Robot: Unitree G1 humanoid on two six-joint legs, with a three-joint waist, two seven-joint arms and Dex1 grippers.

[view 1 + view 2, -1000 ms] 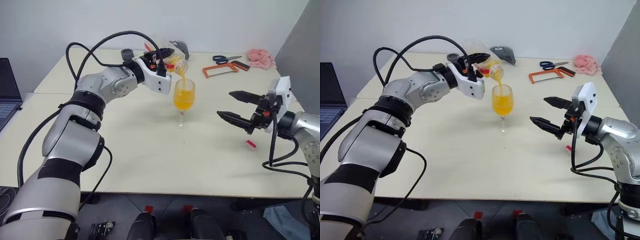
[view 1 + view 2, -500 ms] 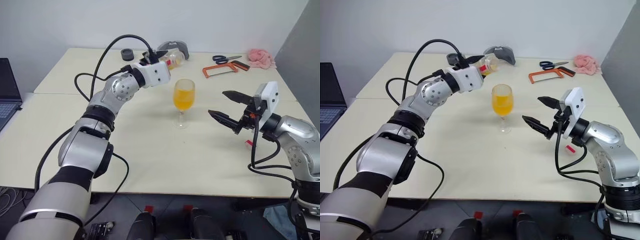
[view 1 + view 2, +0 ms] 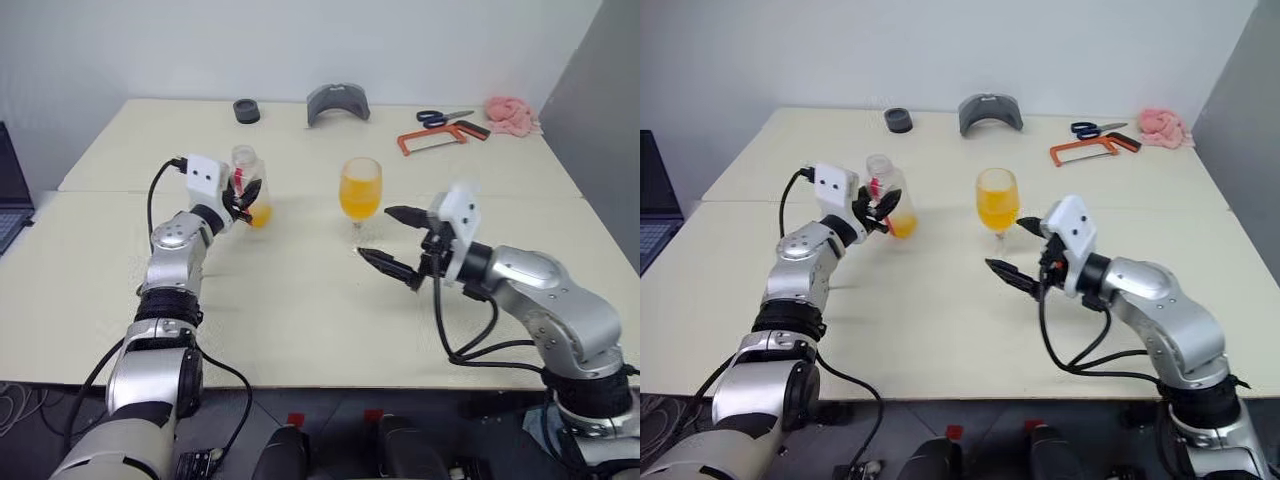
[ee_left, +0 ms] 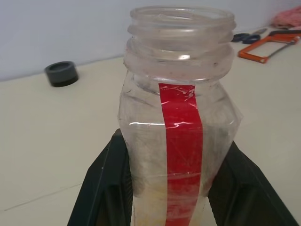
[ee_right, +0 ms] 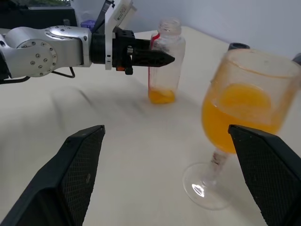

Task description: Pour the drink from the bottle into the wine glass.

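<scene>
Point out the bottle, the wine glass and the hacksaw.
bottle (image 3: 883,190): right eye view, on its clear body above the orange liquid.
wine glass (image 3: 360,192): left eye view, on the bowl, filled with orange drink.
hacksaw (image 3: 440,137): left eye view, on the orange frame.

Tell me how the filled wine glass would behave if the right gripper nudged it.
The wine glass is probably top-heavy: drink fills its bowl above a thin stem, so it may tip. Its round foot looks smooth and could slide on the table. It would likely spill.
</scene>
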